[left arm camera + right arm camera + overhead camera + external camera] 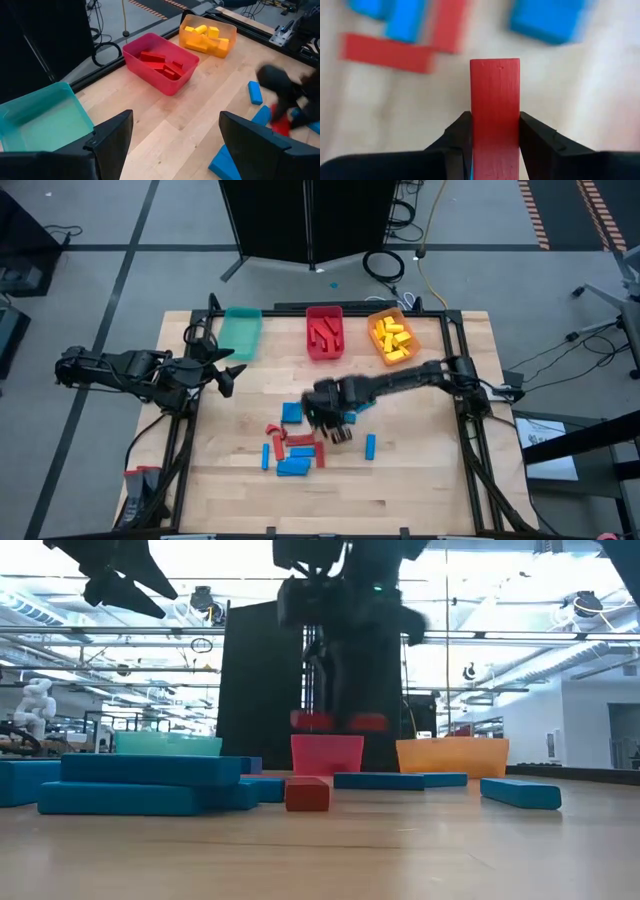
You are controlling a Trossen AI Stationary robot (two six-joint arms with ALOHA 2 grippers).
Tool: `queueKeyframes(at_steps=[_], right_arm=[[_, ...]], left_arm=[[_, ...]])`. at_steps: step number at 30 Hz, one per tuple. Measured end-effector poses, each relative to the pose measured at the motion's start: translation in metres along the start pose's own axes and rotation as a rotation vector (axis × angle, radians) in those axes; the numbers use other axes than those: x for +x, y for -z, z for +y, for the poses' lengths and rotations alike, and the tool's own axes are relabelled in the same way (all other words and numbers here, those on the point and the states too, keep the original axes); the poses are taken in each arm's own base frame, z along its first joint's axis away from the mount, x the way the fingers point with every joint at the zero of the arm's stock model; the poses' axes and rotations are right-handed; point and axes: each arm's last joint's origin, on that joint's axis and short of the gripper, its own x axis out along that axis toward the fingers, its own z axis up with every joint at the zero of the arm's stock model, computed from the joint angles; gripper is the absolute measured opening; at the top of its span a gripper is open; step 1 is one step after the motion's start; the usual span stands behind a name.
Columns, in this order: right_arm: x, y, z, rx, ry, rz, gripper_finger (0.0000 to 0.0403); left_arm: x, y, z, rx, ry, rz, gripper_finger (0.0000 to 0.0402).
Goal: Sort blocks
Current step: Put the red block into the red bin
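Above loose blocks [295,452], right fingers [540,145] gripping red block [495,115]

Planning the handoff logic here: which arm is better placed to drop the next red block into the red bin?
The right. Its pincer is already shut on a red block above the pile, not far from the red bin. The left pincer waits open near the teal bin, holding nothing.

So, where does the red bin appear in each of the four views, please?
High view: the red bin stands at the table's far edge, between the teal bin and the orange bin.
Low view: centre, behind the blocks.
Left wrist view: upper middle, red blocks inside.
Right wrist view: not in it.
Shared landmark: the orange bin beside it.
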Motion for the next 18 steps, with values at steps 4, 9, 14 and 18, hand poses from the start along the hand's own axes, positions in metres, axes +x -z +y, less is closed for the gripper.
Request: queueKeyframes(at_steps=[4, 9, 14, 18], right_arm=[[-0.019, -0.003, -0.037, 0.031, 0.08, -0.023, 0.0108], [-0.043, 0.002, -0.096, 0.155, 0.153, -0.091, 0.0108], [-0.063, 0.017, -0.15, 0.287, 0.215, -0.158, 0.0108], [-0.07, 0.037, -0.192, 0.439, 0.281, -0.214, 0.0108]], left_arm=[[0.0, 0.0, 0.0, 0.008, -0.001, 0.001, 0.0302], [0.0, 0.0, 0.0, 0.006, -0.001, 0.001, 0.0302], [0.0, 0.0, 0.0, 0.007, -0.001, 0.001, 0.0302], [0.0, 0.0, 0.0, 0.008, -0.001, 0.001, 0.0302]])
